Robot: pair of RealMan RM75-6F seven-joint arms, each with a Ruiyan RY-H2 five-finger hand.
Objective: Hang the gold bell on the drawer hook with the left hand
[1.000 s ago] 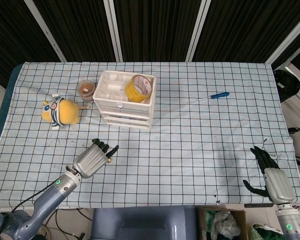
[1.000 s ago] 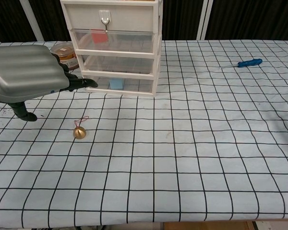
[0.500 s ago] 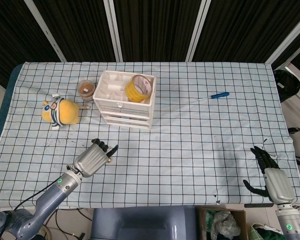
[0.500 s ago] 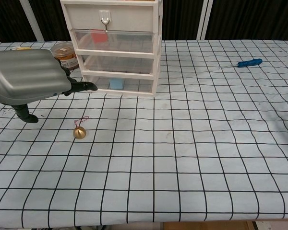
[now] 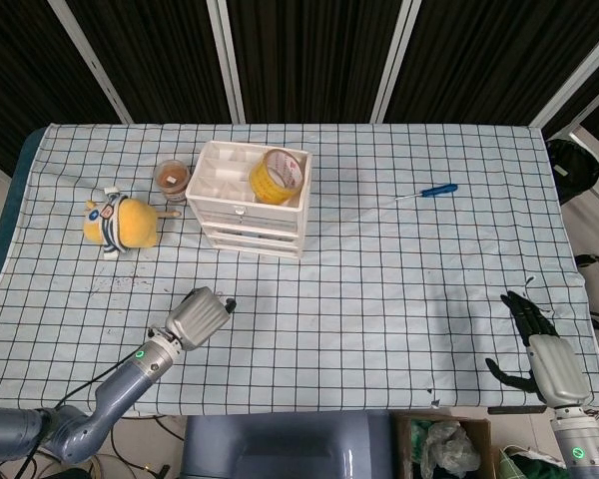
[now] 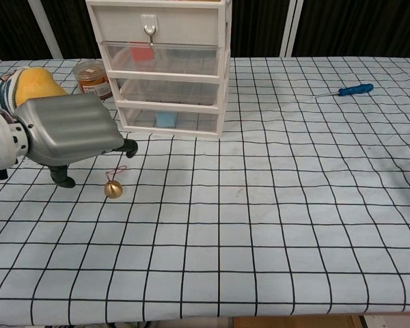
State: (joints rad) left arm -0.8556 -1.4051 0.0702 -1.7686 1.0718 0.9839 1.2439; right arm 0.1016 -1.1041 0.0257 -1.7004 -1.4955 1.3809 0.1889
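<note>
The gold bell lies on the checked cloth with its red loop pointing toward the white drawer unit. In the chest view my left hand hovers just above and left of the bell, palm down, its fingers hanging down and apart with nothing in them; the thumb tip is beside the bell. In the head view the left hand covers the bell. The hook sits on the top drawer front. My right hand rests open at the table's near right edge.
A yellow plush toy and a brown jar stand left of the drawer unit. A yellow tape roll lies on the unit's top. A blue screwdriver lies far right.
My left hand has dropped lower and moved in over the bell, uncovering the plush toy in the chest view. The bell and the right hand have not moved.
</note>
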